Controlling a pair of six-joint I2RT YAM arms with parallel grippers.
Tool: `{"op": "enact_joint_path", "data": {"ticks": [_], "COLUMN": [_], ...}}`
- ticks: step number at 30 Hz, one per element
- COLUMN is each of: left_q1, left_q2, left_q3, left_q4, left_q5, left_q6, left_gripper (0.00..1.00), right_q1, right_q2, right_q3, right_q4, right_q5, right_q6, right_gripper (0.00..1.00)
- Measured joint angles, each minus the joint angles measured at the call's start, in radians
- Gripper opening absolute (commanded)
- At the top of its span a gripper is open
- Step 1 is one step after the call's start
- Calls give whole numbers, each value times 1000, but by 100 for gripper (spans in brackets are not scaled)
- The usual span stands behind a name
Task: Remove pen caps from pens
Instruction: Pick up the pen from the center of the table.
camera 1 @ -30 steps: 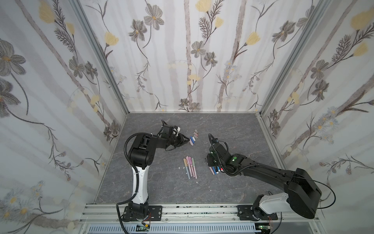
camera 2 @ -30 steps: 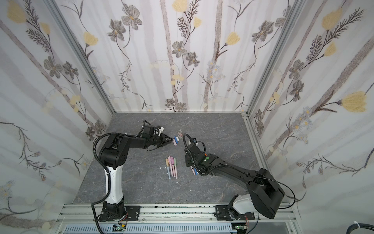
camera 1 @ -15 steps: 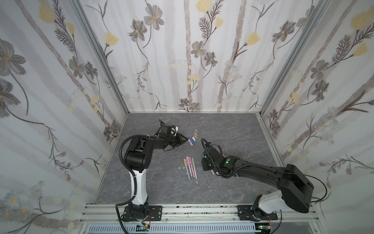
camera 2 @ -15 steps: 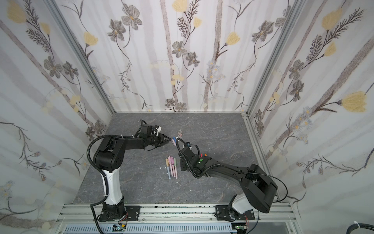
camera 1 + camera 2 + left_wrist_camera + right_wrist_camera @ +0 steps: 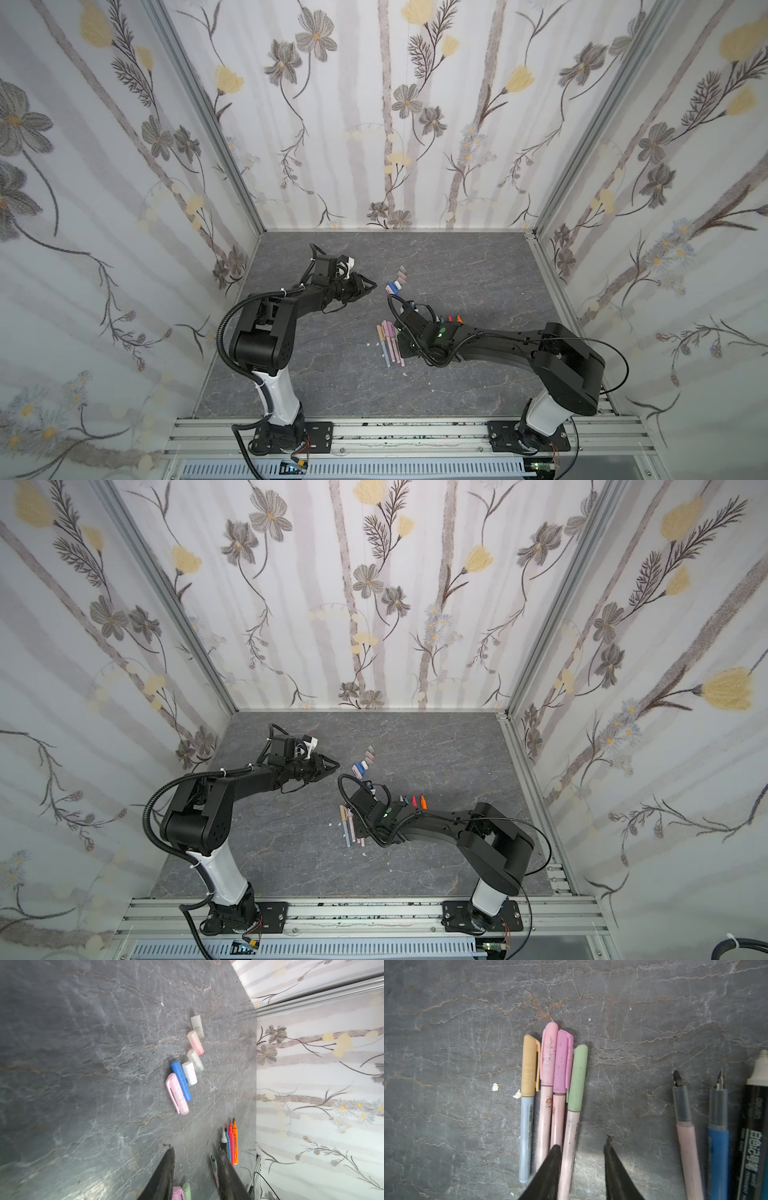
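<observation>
On the worktop (image 5: 332, 374), the capped pens (image 5: 388, 345) lie side by side; the loose pen caps (image 5: 391, 287) sit at their 12 o'clock, the uncapped pens (image 5: 458, 319) at 3 o'clock.

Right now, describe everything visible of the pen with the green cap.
The green-capped pen is slim, with a pale pink plastic-looking barrel and a matt sage-green cap, still on, lightly scuffed. It lies flat on the grey table, outermost in a row of four, its cap against the lilac-capped pen. Its barrel passes between the right gripper's open jaws; contact cannot be told.
</observation>
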Motion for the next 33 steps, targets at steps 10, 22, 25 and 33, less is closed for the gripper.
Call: {"op": "enact_joint_path", "data": {"ticks": [10,22,25,33], "left_q1": [6,7,7,7], "left_q2": [-13,-13,-13,-20], "left_q3": [-29,-44,-44,-40], "left_q4": [6,7,7,6], "left_q5": [6,13,13,26], "left_q6": [3,11,11,11], "left_gripper": [34,34,34,34], "right_q1": [12,19,19,14], "right_q2": [55,102,105,97], "right_q3": [6,22,22,6], "right_q4": [2,2,2,18], "right_q5": [-19,-18,-3,10], "right_q6": [13,22,23,22], "right_gripper": [34,26,21,8]}}
